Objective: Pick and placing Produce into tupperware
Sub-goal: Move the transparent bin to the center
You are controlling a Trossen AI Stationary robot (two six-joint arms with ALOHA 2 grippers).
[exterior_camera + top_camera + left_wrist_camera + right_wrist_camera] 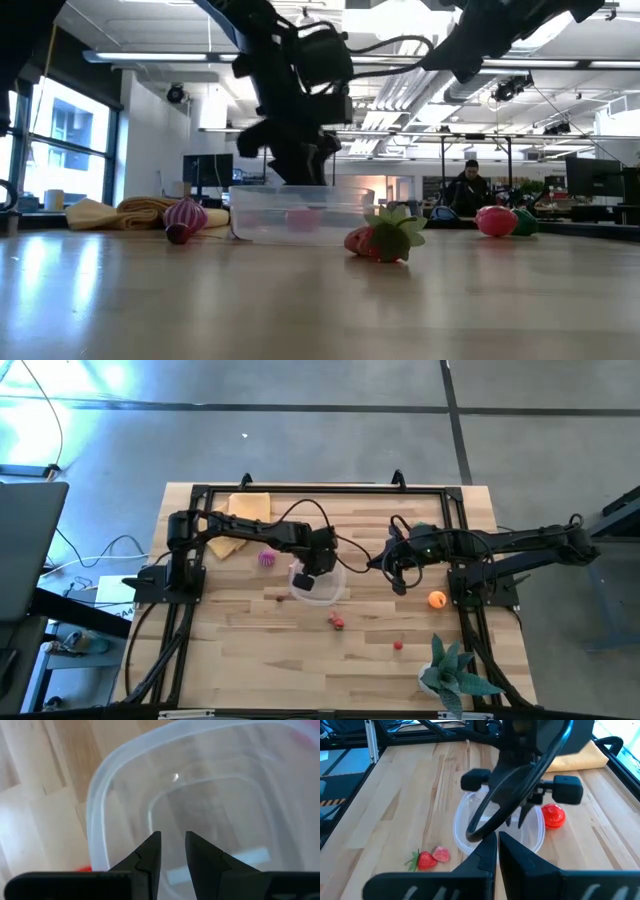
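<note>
My left fingers (173, 851): hanging over the tupperware (320, 584), narrow gap between them, nothing held.
My right fingers (497, 851): pressed together, empty, raised above the tabletop (260, 650) just beside the tub.
Tupperware: mid-tabletop, clear, one pink piece behind it showing through in the low view.
Produce: strawberry (424, 860) and pink piece (441, 854) near the tub; purple piece (266, 558), orange fruit (436, 599) and small red piece (398, 645) scattered around.

Both arms reaching toward the middle of the table.
The left gripper (308, 584) is pointing straight down, fingers (150, 851) narrowly parted and holding nothing; the right gripper (377, 563) is hanging alongside, fingers pressed together.
</note>
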